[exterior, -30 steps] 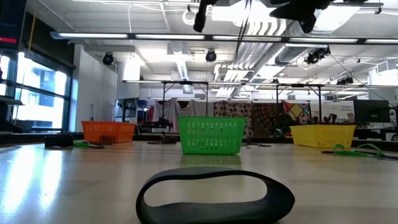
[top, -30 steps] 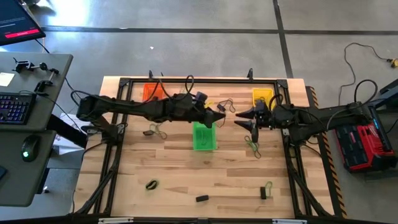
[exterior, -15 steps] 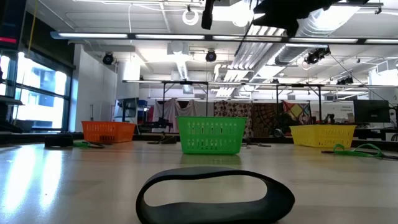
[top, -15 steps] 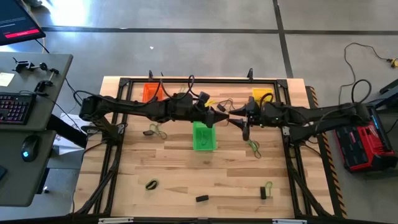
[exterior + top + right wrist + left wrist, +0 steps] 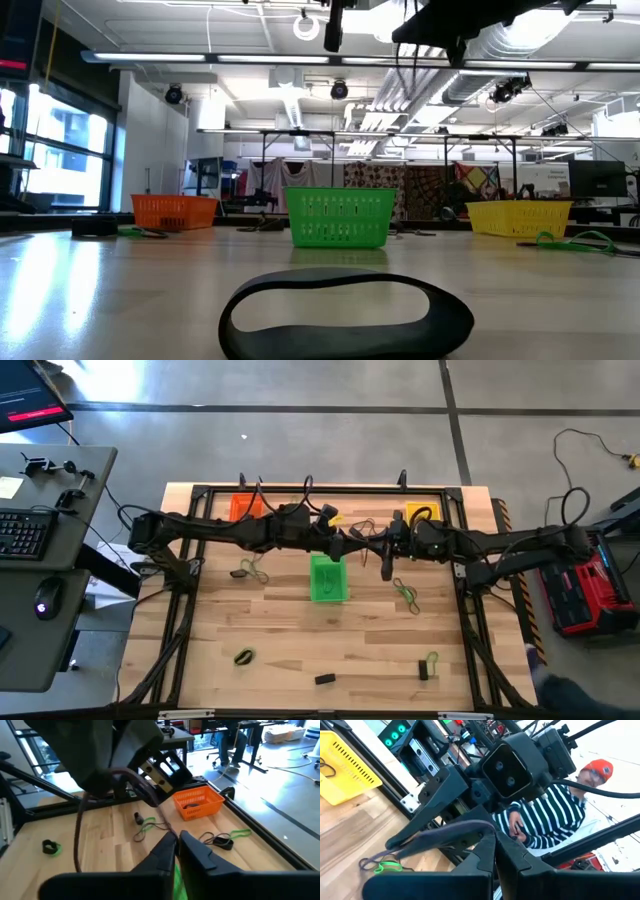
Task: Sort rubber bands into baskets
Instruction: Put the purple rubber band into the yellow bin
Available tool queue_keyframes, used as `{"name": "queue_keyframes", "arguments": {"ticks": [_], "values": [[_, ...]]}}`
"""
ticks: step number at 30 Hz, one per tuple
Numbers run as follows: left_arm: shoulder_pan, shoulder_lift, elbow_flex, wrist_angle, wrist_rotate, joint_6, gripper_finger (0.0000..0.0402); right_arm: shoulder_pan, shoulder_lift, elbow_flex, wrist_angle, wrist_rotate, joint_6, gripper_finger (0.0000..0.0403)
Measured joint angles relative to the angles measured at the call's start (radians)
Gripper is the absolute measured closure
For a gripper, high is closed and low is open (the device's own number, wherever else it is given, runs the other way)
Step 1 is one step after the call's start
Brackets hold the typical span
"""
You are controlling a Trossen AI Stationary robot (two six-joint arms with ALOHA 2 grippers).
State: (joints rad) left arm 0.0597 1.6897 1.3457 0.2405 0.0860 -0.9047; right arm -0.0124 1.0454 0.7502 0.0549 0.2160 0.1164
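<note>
My two grippers meet high over the table's middle, above the far end of the green basket [image 5: 327, 578]. My left gripper [image 5: 354, 547] is shut on a dark rubber band [image 5: 465, 826]. My right gripper [image 5: 373, 550] faces it and is shut on the same band [image 5: 77, 835], which hangs in a loop between them. The orange basket [image 5: 243, 508] and the yellow basket [image 5: 420, 515] stand at the far edge. More rubber bands lie loose on the wood, one green one [image 5: 405, 593] below my right arm. My left gripper pinches one end of the band [image 5: 487, 827] between its shut fingertips, coming level from the table's left. The band is lifted clear of the table. My right gripper pinches a thin strand of the band [image 5: 166, 827] at its fingertips, coming level from the table's right. The rest of the loop [image 5: 76, 847] hangs slack to one side.
A flat black band [image 5: 345, 315] lies near the front edge, with others [image 5: 244, 656] [image 5: 427, 665] [image 5: 248, 570] scattered about. A black frame [image 5: 300, 488] runs round the table. A person in a striped shirt [image 5: 555, 820] sits beyond the right side.
My right gripper has gone toward the table's left, up to my left gripper, and its fingers, spread wide a second ago, have shut on the band. My left gripper has kept hold of the band above the green basket.
</note>
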Motion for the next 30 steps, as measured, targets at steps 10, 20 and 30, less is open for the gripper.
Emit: {"name": "queue_keyframes", "arguments": {"ticks": [10,20,30], "values": [[0.006,0.0,0.0,-0.002,-0.018,0.081,0.0401,-0.04,-0.043,0.0,-0.014,0.018,0.002,0.0401],[0.006,0.0,0.0,-0.008,-0.093,0.123,0.0377,-0.117,-0.125,0.0,-0.071,0.039,0.006,0.0402],[0.006,0.0,0.0,-0.014,-0.134,0.137,0.0317,-0.199,-0.189,0.0,-0.185,0.094,0.006,0.0403]]}}
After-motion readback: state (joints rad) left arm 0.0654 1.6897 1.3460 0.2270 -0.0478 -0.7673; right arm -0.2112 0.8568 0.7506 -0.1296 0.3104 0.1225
